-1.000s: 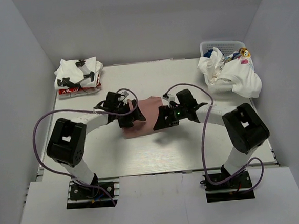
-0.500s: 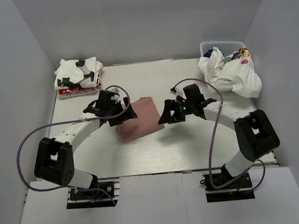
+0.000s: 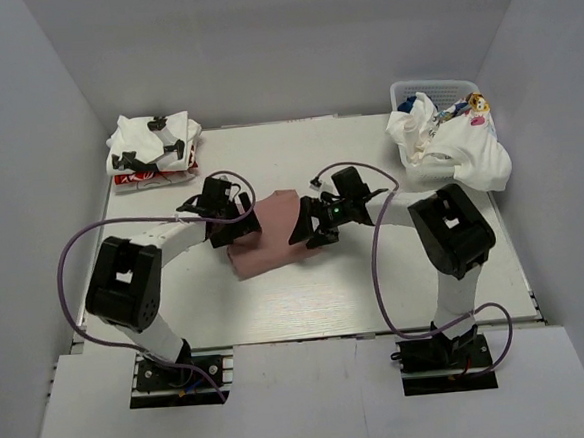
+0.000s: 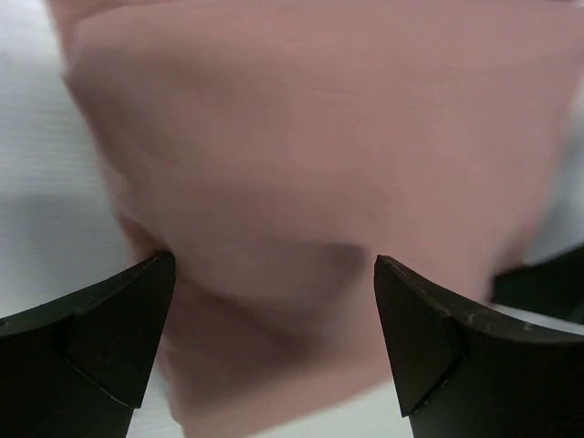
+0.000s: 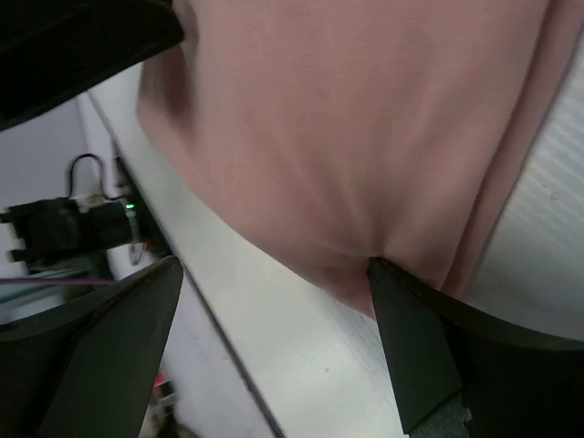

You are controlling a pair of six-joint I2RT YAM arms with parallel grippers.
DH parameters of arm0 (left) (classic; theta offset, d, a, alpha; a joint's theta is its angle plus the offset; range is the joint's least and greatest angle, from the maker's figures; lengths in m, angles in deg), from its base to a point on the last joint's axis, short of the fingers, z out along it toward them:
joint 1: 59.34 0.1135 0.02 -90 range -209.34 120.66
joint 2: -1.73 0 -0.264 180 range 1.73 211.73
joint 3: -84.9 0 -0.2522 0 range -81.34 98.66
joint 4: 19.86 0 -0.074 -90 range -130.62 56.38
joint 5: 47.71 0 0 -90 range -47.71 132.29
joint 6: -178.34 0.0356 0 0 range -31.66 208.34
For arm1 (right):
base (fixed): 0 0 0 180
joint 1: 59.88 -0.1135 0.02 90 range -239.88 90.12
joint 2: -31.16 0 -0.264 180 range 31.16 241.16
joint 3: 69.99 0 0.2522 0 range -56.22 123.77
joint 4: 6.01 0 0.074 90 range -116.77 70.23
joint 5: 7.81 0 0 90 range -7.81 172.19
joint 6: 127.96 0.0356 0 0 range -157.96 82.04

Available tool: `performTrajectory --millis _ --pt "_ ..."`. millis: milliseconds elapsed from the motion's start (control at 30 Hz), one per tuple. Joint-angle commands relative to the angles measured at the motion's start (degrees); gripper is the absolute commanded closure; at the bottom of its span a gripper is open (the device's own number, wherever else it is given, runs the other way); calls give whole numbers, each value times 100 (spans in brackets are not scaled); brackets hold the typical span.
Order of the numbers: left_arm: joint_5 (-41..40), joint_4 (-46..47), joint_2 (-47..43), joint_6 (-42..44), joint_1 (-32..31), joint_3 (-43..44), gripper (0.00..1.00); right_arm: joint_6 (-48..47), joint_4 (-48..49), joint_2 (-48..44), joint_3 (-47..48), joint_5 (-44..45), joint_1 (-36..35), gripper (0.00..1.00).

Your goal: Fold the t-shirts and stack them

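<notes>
Folded stack [image 3: 155, 153], basket [image 3: 443, 82] in overhead view, pink tee [image 4: 310, 164] filling wrist views

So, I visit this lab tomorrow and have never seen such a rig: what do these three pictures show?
A left arm and a right arm are bolted at the near edge of the table. The wide picture looks down from above; the two close-ups come from wrist cameras, their black fingers in the bottom corners. A folded pink t-shirt lies mid-table. The left tool and right tool stand open at its sides, gripping nothing. A stack of folded shirts sits far left; a white basket far right overflows with unfolded shirts.
</notes>
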Motion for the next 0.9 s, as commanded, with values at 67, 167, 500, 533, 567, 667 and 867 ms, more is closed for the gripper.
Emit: performTrajectory --millis 67,167,500,533,567,667,867 --pt "-685 -99 215 -156 181 -142 0 265 260 283 -87 -178 242 10" --pt "-545 -46 58 -156 304 -214 0 64 -44 37 -105 155 277 10" --pt "-694 -213 -1112 -147 304 -134 0 -561 -301 -1729 -350 1007 5 10" --pt "-772 -213 -1112 -147 304 -196 0 -578 -301 -1826 -525 1077 -13 10" --pt "-773 -265 -1112 -208 304 -197 0 -639 -345 -2079 -562 1113 -13 10" --pt "-887 -389 -893 -270 304 -197 0 -675 -477 -2431 -693 1455 -13 10" --pt "-711 -64 -576 -332 304 -433 0 -807 -705 -2749 -826 1930 22 10"
